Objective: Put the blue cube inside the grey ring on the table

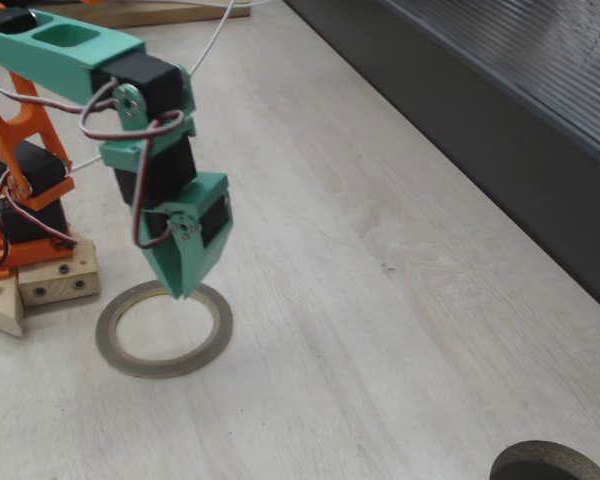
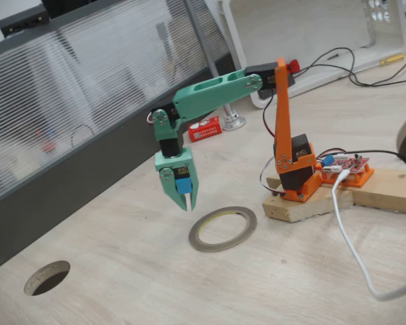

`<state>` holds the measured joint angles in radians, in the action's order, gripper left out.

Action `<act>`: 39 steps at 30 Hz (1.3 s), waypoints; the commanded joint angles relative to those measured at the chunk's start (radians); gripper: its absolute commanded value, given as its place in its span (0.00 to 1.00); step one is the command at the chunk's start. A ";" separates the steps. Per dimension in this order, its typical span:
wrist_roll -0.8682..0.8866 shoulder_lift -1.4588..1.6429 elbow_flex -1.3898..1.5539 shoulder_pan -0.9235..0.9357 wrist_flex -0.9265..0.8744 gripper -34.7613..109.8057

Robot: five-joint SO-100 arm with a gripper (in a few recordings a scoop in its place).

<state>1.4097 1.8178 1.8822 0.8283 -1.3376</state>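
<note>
In a fixed view, nearest the camera at the bottom right edge, part of a dark round hole [image 1: 550, 462] cuts into the table [image 1: 380, 330], a pale wood-grain surface. Further in, at lower left, the grey ring [image 1: 163, 330] lies flat on the table, its inner rim yellowish. The green gripper [image 1: 183, 285] hangs point-down over the ring's far edge, its tip above the band; whether the tip touches the ring cannot be told from here. The fingers are drawn close together into a narrow wedge. Just left of the ring stands a wooden block [image 1: 55, 280] that carries the orange base of the arm [image 1: 20, 190]. Beyond, a dark grey ribbed panel [image 1: 500, 110] runs along the table's far right side.

In the other fixed view, the round hole [image 2: 47, 277] sits nearest, at lower left, and a white cable [image 2: 355, 250] loops at the lower right. Behind them lies the grey ring [image 2: 222, 229], open and with bare table showing inside it. The gripper [image 2: 184, 200] hangs just left of the ring, above the table, and the blue cube [image 2: 183, 185] is pinched between its fingers, lifted clear of the surface. Further back sit the orange base [image 2: 294, 169] on its wooden plank [image 2: 365, 193] and a small red box [image 2: 204, 128] near the panel.
</note>
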 commanded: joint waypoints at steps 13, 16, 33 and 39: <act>0.012 0.170 0.324 0.006 -0.011 0.24; 0.012 0.196 0.364 0.006 -0.011 0.24; 0.014 0.212 0.476 0.015 0.005 0.24; 0.014 0.212 0.472 0.017 0.028 0.24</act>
<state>1.4097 1.9988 2.3562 0.8314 -1.3223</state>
